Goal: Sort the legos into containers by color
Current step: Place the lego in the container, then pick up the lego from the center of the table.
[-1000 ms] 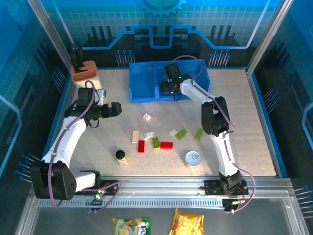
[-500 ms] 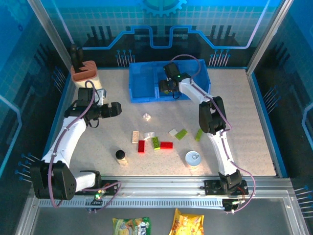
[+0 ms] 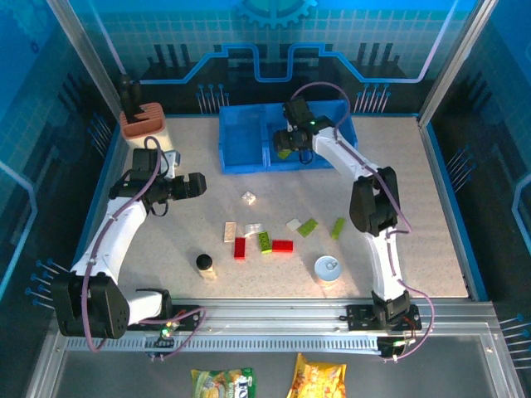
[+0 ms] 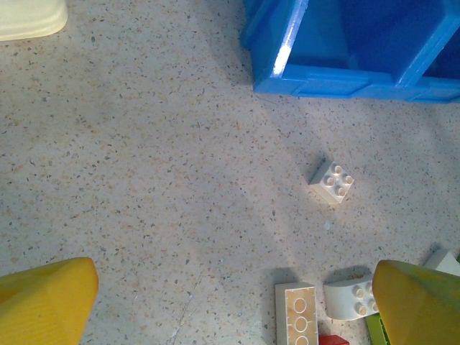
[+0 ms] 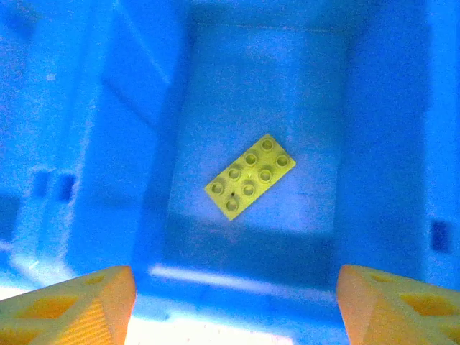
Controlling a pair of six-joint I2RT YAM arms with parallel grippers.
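One speckled table (image 3: 431, 207), and on it the blue bin (image 3: 242, 164) with its three joined compartments. The right gripper (image 3: 290, 149) hangs over the middle compartment. Its fingers (image 5: 72, 302) are spread wide with nothing between them, so it's gripping nothing. Right below it, just ahead of the fingertips in the wrist view, a lime green brick (image 5: 250, 177) lies flat and studs up on the compartment floor, clear of the walls.

The left gripper (image 4: 230, 302) is spread wide and empty too. It hovers over bare table, with the bin's near corner ahead of it and off to the right. A small white brick (image 4: 332, 181) sits ahead of the finger (image 4: 417, 302) on the right of that wrist view, apart from the bin. Close beside that finger are a cream brick (image 4: 296, 320) and a curved white piece (image 4: 348, 298), just beside each other. The other loose legos (image 3: 282, 245), red and green, lie scattered well behind the right gripper, toward the arm bases.
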